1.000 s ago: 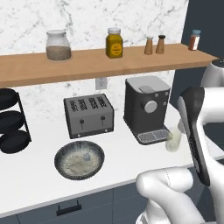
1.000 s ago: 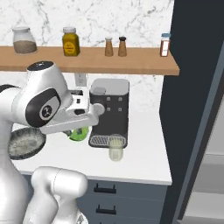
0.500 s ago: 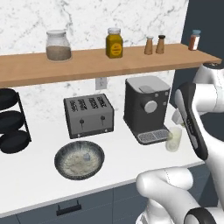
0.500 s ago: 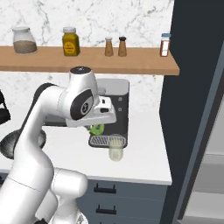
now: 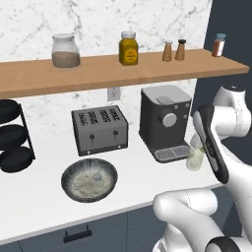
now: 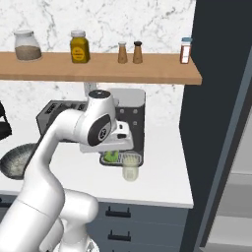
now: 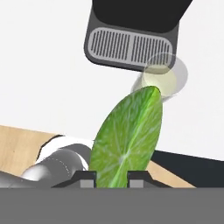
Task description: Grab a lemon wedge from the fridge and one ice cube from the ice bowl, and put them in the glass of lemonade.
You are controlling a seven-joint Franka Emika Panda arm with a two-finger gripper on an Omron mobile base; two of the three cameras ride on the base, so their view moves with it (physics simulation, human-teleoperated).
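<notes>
The green lemon wedge (image 7: 129,140), a thin citrus slice with pale ribs across its cut face, is up in the air, pinched at its lower end by the two-finger gripper (image 7: 111,177). It looks light and stiff enough to stand up from the jaws, but a wet cut face is likely slippery, so holding the thick base, as here, seems the safest grip. The jaws are nearly together, clamped on the wedge and touching nothing else. In the right base view the wedge (image 6: 111,156) hangs just left of the small clear tumbler of pale yellow lemonade (image 6: 130,168), in front of the black coffee machine (image 6: 132,120). The wedge's tip seems to overlap the tumbler's (image 7: 160,78) rim, though depth is hard to judge. Far left on the white counter (image 5: 44,189), the wide speckled ice bowl (image 5: 89,180) holds a small bluish ice cube (image 5: 97,174).
</notes>
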